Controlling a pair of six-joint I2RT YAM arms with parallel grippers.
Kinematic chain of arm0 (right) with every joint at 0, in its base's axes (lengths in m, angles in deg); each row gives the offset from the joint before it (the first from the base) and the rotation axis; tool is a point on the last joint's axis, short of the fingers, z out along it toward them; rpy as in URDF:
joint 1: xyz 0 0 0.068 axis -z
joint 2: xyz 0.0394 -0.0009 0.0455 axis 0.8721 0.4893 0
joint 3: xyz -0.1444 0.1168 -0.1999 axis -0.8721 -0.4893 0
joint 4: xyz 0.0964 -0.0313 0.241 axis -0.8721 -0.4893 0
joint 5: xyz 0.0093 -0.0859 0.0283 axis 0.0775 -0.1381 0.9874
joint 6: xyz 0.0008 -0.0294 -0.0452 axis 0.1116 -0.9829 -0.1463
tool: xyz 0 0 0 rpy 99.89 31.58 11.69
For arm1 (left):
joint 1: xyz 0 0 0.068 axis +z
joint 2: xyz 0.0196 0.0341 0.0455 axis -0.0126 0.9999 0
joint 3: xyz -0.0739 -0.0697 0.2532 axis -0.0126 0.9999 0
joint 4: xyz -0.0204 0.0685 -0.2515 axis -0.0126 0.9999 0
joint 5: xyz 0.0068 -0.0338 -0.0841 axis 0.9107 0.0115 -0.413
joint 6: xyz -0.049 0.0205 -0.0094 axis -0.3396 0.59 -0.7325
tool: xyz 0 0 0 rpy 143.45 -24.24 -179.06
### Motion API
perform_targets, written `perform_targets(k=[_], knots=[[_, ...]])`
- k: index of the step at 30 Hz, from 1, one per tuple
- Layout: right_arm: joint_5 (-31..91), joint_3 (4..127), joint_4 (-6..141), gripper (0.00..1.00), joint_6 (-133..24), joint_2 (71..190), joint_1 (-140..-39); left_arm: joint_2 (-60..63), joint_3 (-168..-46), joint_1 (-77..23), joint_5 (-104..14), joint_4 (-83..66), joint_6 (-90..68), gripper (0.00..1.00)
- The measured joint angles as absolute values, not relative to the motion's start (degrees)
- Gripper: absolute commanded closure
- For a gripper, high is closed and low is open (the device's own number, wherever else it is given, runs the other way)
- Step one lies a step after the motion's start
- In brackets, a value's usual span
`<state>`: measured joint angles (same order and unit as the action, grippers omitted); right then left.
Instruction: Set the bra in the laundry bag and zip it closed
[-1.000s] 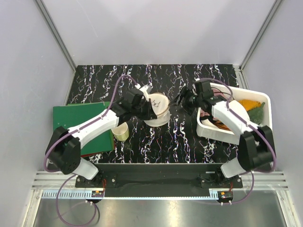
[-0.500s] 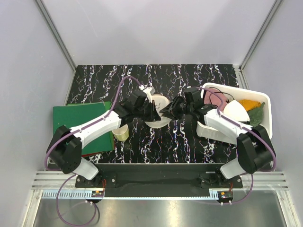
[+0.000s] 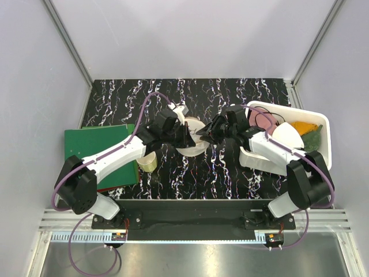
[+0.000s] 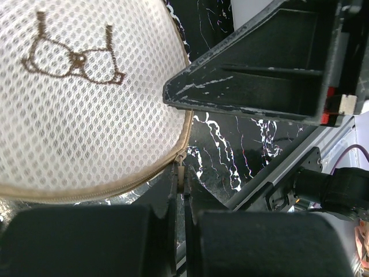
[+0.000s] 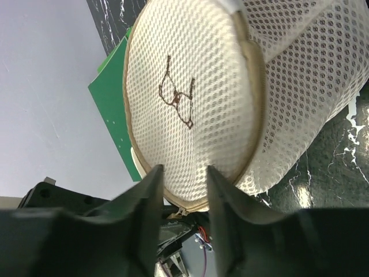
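Jaws of the left gripper (image 4: 180, 173) were pressed together on the zipper pull (image 4: 181, 164) at the rim of the laundry bag (image 5: 190, 86). Those of the right gripper (image 5: 183, 168) stood partly apart and clasped the bag's rim from the other side. The cream mesh bag stood tilted on edge between them, near the middle of the tabletop (image 3: 230, 92). A green board (image 3: 95, 144) lay by the left edge, a white tray (image 3: 324, 122) by the right

Round cream mesh laundry bag (image 3: 192, 135) w/ brown mark, tilted, ctr of table (image 3: 230, 98).
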<state>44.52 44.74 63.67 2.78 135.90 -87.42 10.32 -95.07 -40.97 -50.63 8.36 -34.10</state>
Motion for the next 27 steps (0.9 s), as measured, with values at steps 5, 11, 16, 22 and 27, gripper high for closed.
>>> perform_targets(k=[5,11,16,22,27], knots=[[42.94,43.65,61.18,0.45,1.34,132.86,-87.69,10.34,-95.07,-40.97,-50.63,8.38,-34.06,1.0],[39.86,42.01,57.75,0.38,-0.34,128.97,-88.39,10.65,-95.1,-40.97,-50.68,8.38,-33.84,1.0],[39.73,40.15,58.27,0.4,0.62,128.67,-89.09,10.93,-95.1,-40.97,-50.88,8.38,-33.86,1.0],[40.73,38.91,63.61,0.79,4.4,131.77,-89.39,10.93,-95.49,-40.97,-51.66,8.34,-33.88,1.0],[41.61,39.43,66.67,1.0,6.08,134.33,-88.74,10.86,-95.27,-40.95,-51.25,8.86,-33.95,1.0]])
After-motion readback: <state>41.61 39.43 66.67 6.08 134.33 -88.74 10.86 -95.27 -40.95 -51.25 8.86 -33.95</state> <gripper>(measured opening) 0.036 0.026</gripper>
